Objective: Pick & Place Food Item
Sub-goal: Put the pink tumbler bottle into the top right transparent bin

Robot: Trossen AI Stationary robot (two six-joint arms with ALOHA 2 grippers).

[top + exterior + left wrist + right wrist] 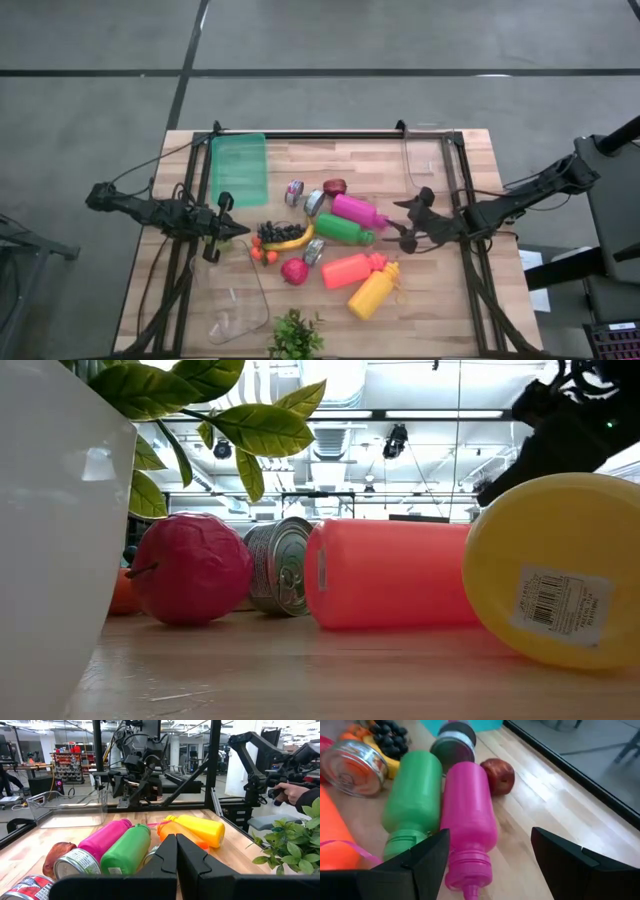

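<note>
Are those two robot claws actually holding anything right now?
No. The right gripper has open jaws just short of the magenta bottle; the left gripper is shut, empty.

The left gripper's (176, 851) dark fingers meet, pointing toward the grapes and banana, with a magenta plastic bottle (104, 840) lying beside a green plastic bottle (127, 851).

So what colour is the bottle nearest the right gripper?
Magenta pink bottle, clearest in the right wrist view.
</note>
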